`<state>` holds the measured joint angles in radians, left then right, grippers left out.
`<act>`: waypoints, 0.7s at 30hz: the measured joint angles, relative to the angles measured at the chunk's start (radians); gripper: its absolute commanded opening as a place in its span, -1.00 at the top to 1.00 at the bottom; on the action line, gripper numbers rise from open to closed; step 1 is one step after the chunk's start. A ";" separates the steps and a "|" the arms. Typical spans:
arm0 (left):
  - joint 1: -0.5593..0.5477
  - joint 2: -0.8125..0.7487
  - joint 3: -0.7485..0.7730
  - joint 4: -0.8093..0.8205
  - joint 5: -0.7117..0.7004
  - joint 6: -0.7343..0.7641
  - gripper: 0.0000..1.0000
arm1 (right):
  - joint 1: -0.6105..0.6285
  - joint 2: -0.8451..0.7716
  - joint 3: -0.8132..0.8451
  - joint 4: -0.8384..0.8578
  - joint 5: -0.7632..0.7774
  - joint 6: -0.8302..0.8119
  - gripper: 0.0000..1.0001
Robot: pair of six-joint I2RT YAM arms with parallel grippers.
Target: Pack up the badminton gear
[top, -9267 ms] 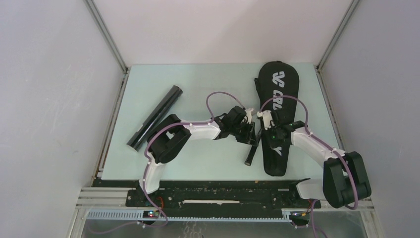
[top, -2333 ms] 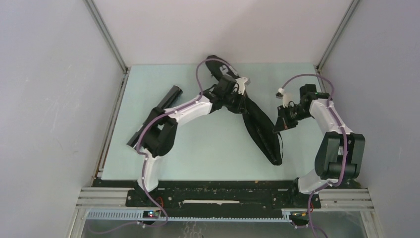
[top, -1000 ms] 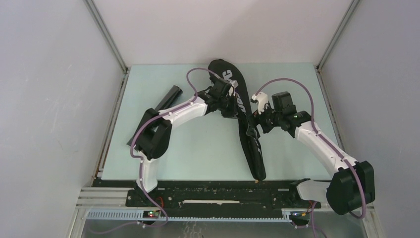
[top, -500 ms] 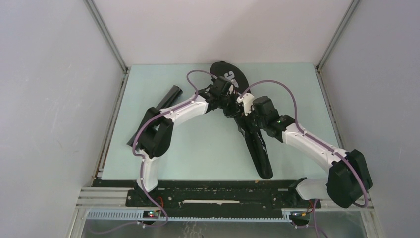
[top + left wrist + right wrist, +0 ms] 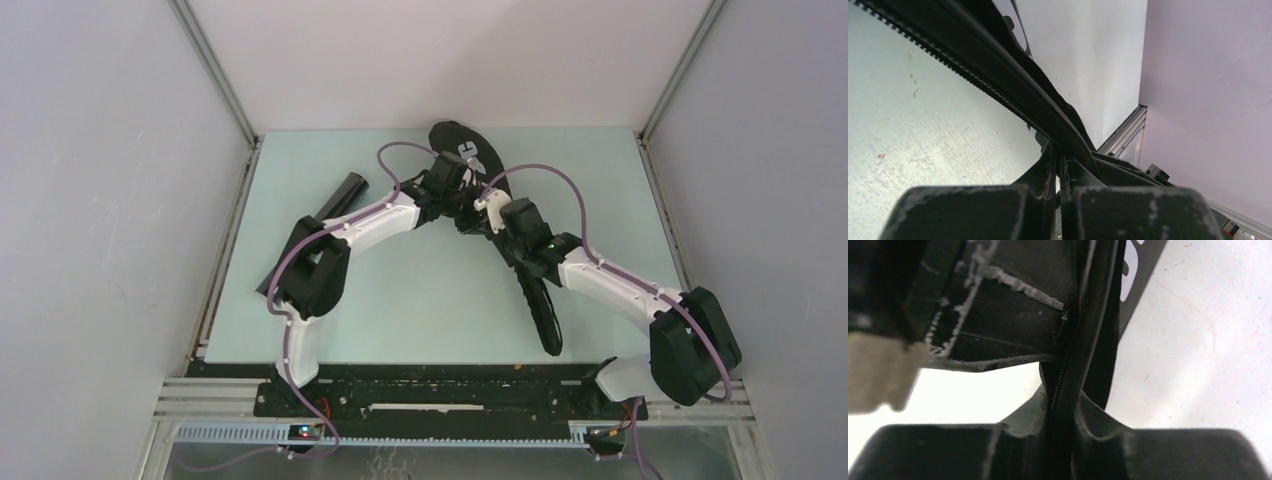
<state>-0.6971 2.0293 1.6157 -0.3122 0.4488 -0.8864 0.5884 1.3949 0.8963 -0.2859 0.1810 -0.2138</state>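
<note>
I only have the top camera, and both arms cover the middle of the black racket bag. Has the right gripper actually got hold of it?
Observer: Yes. On the right wrist camera, the right gripper pinches the zippered edge of the large black racket-shaped bag.
Operator: And the left one?
Observer: The left wrist camera shows the left gripper shut on the bag's toothed zipper edge.
</note>
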 measured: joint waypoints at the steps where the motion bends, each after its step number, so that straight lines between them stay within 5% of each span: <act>1: 0.000 0.000 0.000 0.005 0.001 0.003 0.97 | -0.003 -0.007 0.000 0.000 0.000 -0.008 0.84; 3: 0.000 -0.003 0.000 0.019 0.009 0.008 0.78 | -0.015 -0.024 -0.001 -0.002 -0.011 -0.021 1.00; 10: 0.011 -0.077 -0.056 0.108 0.060 0.089 -0.15 | -0.127 -0.119 -0.006 -0.039 -0.126 -0.075 1.00; 16: 0.029 -0.171 -0.151 0.161 0.128 0.249 -0.47 | -0.229 -0.152 -0.040 -0.080 -0.216 -0.148 1.00; 21: 0.050 -0.282 -0.281 0.174 0.177 0.452 -0.54 | -0.278 -0.163 -0.052 -0.141 -0.373 -0.242 1.00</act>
<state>-0.6476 1.7470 1.3350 -0.1383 0.6254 -0.4343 0.3103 1.2324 0.8444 -0.4267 -0.1925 -0.4557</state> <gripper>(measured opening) 0.755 0.032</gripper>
